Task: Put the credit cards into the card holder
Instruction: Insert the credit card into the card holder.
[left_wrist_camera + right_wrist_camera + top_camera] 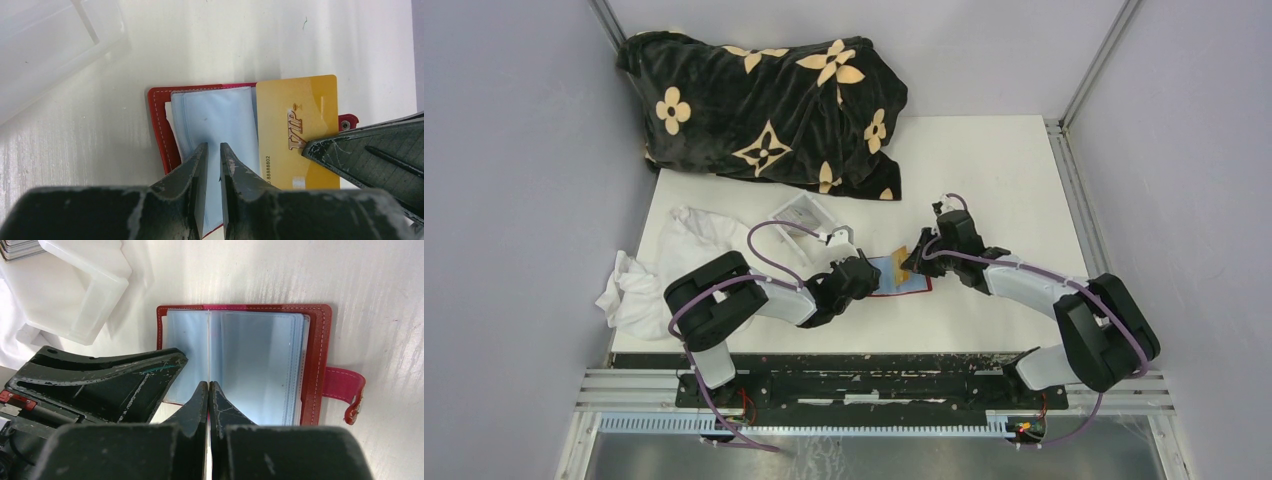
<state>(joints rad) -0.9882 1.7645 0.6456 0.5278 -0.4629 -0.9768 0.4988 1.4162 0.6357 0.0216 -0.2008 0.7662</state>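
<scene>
Insertion step: right gripper, clamped on yellow card, must slide it into a blue sleeve of the card holder; left gripper, jaws narrowly apart, steadies the holder.

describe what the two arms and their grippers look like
Both the left arm and right arm are black with white link sections and bulky rounded joints. A purple cable loops along each. The left gripper and right gripper have dark tapering fingers, scuffed and scratched pale.
</scene>
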